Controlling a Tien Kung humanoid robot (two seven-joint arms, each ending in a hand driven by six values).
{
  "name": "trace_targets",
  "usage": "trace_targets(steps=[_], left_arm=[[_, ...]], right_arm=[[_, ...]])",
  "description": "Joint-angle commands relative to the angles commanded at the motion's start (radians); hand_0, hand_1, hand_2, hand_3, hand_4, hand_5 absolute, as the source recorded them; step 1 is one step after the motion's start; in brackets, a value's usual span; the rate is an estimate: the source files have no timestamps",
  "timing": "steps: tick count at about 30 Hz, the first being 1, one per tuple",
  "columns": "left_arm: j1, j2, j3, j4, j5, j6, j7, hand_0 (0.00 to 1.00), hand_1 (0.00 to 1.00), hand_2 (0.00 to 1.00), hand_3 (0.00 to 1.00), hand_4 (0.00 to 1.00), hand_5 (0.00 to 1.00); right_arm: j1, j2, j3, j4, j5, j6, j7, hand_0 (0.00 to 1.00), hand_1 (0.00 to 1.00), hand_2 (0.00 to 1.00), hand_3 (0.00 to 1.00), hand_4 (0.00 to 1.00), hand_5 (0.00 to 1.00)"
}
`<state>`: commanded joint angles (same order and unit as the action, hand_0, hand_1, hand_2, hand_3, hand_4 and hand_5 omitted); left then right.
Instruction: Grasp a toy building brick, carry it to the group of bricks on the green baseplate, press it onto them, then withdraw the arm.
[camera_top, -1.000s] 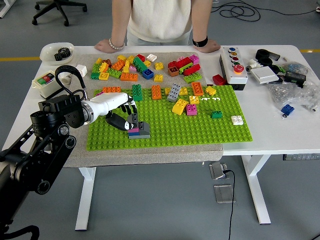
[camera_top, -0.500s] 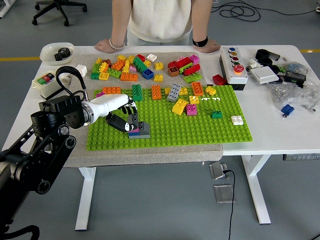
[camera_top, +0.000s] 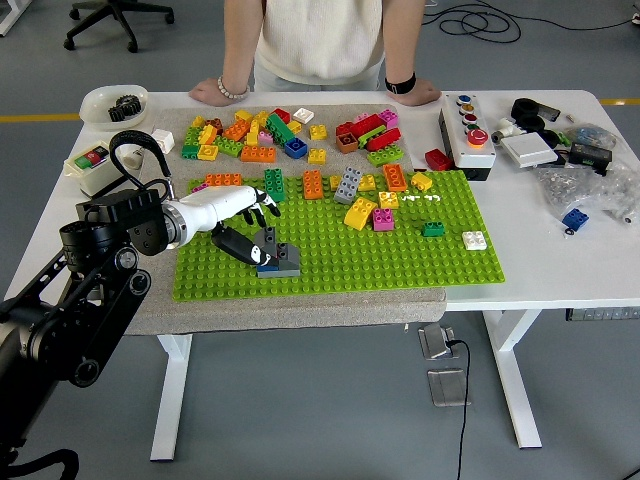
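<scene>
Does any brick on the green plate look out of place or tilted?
One white square brick sits alone at the right edge of the green studded baseplate, far from the grey brick stack under the left hand. Nothing looks spilled.

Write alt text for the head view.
The robot's left hand reaches over a green baseplate, fingers around a small stack of bricks near its front left. Loose bricks lie behind the plate, and a person stands at the far edge with both hands on the white table.
</scene>
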<state>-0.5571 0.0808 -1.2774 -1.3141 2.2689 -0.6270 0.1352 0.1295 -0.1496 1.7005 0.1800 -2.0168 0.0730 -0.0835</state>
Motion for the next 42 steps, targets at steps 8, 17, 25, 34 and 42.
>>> trace_targets(steps=[8, 17, 25, 34, 42], left_arm=[[0.004, 0.008, -0.024, -0.047, 0.000, 0.028, -0.005, 0.748, 0.704, 0.721, 0.858, 0.998, 0.490], [0.023, 0.026, -0.046, -0.111, 0.000, 0.160, -0.040, 0.893, 0.868, 0.811, 0.734, 0.998, 0.518], [0.081, 0.049, -0.028, -0.144, 0.000, 0.320, -0.103, 0.974, 0.946, 0.857, 0.649, 0.998, 0.546], [0.139, 0.064, -0.003, -0.143, 0.000, 0.431, -0.158, 0.998, 0.963, 0.865, 0.582, 0.998, 0.574], [0.160, 0.102, 0.037, -0.134, -0.025, 0.508, -0.207, 0.998, 0.945, 0.844, 0.579, 0.998, 0.588]], right_arm=[[0.000, 0.000, 0.002, 0.000, 0.007, -0.001, 0.000, 0.741, 0.641, 0.692, 0.560, 0.816, 0.501], [-0.001, -0.001, 0.004, 0.000, 0.006, -0.001, 0.000, 0.741, 0.642, 0.692, 0.561, 0.817, 0.500], [-0.005, 0.000, 0.003, 0.000, 0.003, -0.001, 0.000, 0.741, 0.640, 0.693, 0.561, 0.817, 0.501], [-0.005, -0.001, 0.004, 0.000, -0.003, 0.000, 0.000, 0.741, 0.642, 0.692, 0.561, 0.817, 0.502], [-0.003, 0.000, 0.002, 0.000, -0.003, 0.000, 0.001, 0.741, 0.642, 0.692, 0.561, 0.817, 0.501]])
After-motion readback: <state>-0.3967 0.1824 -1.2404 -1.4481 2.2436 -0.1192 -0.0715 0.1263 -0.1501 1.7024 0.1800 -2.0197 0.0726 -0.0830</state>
